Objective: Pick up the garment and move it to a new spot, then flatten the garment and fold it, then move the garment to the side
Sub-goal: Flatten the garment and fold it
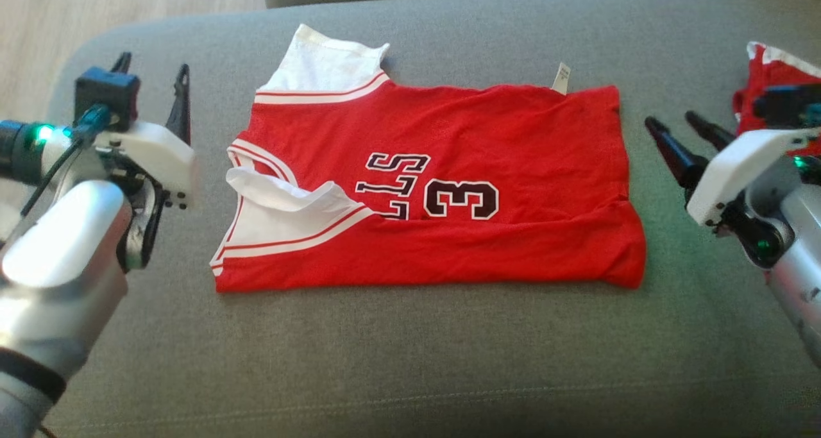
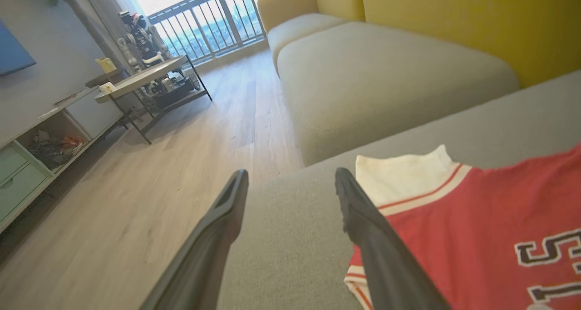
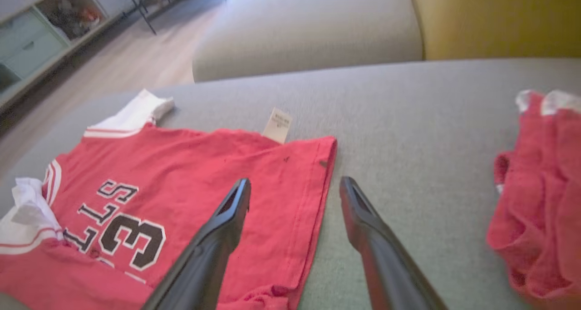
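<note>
The garment [image 1: 442, 188] is a red jersey with white trim and dark lettering, lying folded lengthwise on the grey sofa cushion [image 1: 410, 361]. Its white-trimmed shoulders point left and its hem right, with a small label at the far edge. My left gripper [image 1: 154, 82] stands open just left of the shoulders, touching nothing; its wrist view shows the jersey [image 2: 476, 228] beside the right-hand finger [image 2: 363, 219]. My right gripper [image 1: 677, 127] is open too, just right of the hem, empty; in its wrist view the hem [image 3: 313, 187] lies between and under the fingers.
A second red cloth [image 1: 770, 79] lies bunched at the cushion's far right, behind my right arm. Beyond the cushion are another grey seat [image 2: 372, 74], a yellow backrest [image 2: 476, 19], wooden floor [image 2: 159, 174], a small table and a low cabinet.
</note>
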### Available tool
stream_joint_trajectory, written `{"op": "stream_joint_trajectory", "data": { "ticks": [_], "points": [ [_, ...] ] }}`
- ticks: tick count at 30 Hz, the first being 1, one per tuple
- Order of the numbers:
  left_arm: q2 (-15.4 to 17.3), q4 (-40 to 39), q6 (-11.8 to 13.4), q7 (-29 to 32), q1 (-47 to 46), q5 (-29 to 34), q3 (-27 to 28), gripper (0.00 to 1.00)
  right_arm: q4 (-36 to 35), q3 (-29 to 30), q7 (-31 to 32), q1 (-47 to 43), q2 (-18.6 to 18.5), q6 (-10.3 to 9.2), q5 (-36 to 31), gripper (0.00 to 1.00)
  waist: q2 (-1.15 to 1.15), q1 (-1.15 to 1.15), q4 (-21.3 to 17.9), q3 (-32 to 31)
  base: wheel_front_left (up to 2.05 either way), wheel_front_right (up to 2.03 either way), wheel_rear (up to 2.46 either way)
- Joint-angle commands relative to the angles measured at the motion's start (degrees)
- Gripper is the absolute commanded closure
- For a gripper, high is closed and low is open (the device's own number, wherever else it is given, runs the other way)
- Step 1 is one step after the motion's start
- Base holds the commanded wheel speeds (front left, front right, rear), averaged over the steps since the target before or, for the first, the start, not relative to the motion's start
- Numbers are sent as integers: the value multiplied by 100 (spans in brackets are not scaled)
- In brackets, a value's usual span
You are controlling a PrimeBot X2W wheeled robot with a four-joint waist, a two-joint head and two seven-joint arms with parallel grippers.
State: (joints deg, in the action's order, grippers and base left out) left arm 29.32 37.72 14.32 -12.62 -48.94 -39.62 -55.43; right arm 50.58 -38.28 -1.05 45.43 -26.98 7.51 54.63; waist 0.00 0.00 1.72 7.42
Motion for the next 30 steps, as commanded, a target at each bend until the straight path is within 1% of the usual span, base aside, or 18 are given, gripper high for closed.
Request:
{"op": "stream_joint_trajectory", "data": {
  "ticks": [1, 5, 8, 10, 13, 15, 17, 20, 22, 25, 30],
  "points": [
    [174, -220, 129, -115, -99, -68, 379, 0, -183, 76, -263, -123, -80, -2, -32, 0, 0, 0, -11, -58, 0, 0, 0],
    [168, -990, 643, -229, 412, -208, 1056, 0, -399, 373, -1098, -360, -35, -2, -247, 0, 0, 0, -22, -179, 0, 0, 0],
    [136, -1875, 1029, -235, 993, 2, 1749, 0, -628, 712, -1350, -589, 37, -2, -626, 0, 0, 0, -23, -233, 0, 0, 0],
    [43, -2399, 1208, -236, 1489, 174, 2170, 0, -921, 1226, -1386, -799, 179, -2, -878, 0, 0, 0, -31, -278, 0, 0, 0],
    [-178, -3014, 1360, -236, 2251, 450, 2685, 0, -1710, 2253, -1392, -1386, 512, -2, -1619, 0, 0, 0, -37, -338, 0, 0, 0],
    [-380, -3295, 1336, -237, 2710, 643, 2949, 0, -2281, 2832, -1393, -1922, 828, -2, -2232, 0, 0, 0, -26, -379, 0, 0, 0],
    [-565, -3458, 1221, -237, 3106, 907, 3109, 0, -2805, 3287, -1393, -2457, 1189, -2, -2814, 0, 0, 0, -19, -411, 0, 0, 0],
    [-873, -3489, 1064, -237, 3593, 1246, 3364, 0, -3397, 3700, -1394, -3100, 1680, -2, -3543, 0, 0, 0, -23, -424, 0, 0, 0],
    [-1049, -3426, 958, -237, 3857, 1473, 3488, 0, -3637, 3857, -1394, -3417, 1964, -2, -3857, 0, 0, 0, -28, -428, 0, 0, 0],
    [-1322, -3244, 766, -237, 4141, 1651, 3692, 0, -3868, 3975, -1394, -3706, 2199, -2, -4142, 0, 0, 0, -33, -406, 0, 0, 0],
    [-1552, -2765, 420, -238, 4260, 1935, 3889, 0, -4007, 3976, -1394, -3812, 2348, -2, -4293, 0, 0, 0, -55, -360, 0, 0, 0]
  ]
}}
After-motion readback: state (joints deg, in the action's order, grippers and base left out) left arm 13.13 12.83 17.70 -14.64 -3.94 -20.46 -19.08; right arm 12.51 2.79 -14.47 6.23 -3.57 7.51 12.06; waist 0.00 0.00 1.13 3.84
